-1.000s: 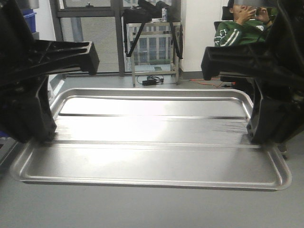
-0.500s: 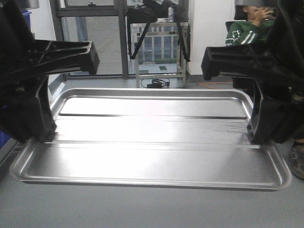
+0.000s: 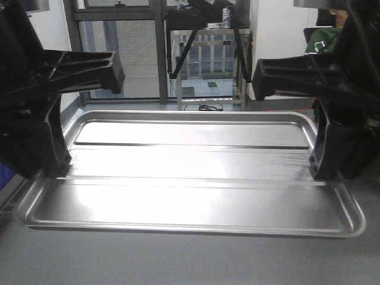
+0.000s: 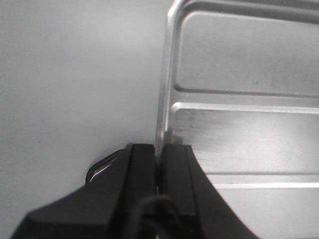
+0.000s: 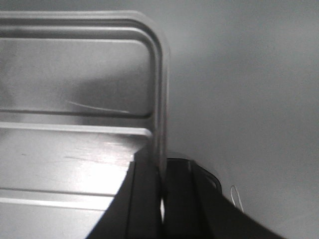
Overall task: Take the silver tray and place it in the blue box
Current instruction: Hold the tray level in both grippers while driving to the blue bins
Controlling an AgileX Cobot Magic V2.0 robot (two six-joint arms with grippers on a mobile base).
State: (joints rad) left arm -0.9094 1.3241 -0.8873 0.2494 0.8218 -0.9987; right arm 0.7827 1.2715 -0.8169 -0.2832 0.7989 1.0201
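The silver tray (image 3: 190, 178) fills the front view, held level between both arms and above the grey floor. My left gripper (image 3: 59, 169) is shut on its left rim; in the left wrist view the gripper (image 4: 159, 154) pinches the tray (image 4: 249, 89) by its raised edge. My right gripper (image 3: 317, 169) is shut on the right rim; in the right wrist view the gripper (image 5: 162, 172) clamps the tray (image 5: 75, 89) by its rim. The blue box is out of view, apart from a small blue patch (image 3: 5, 172) at the far left edge.
Ahead are dark-framed windows (image 3: 136, 47), a metal stand (image 3: 208, 65) with a dark bag on top and cables on the floor under it. A person in green (image 3: 323, 38) sits at the far right. Grey floor (image 4: 75, 74) lies beneath the tray.
The background has slid to the right: the stand and the seated person have moved rightward in view. The tray and both grippers keep the same hold and place in the picture.
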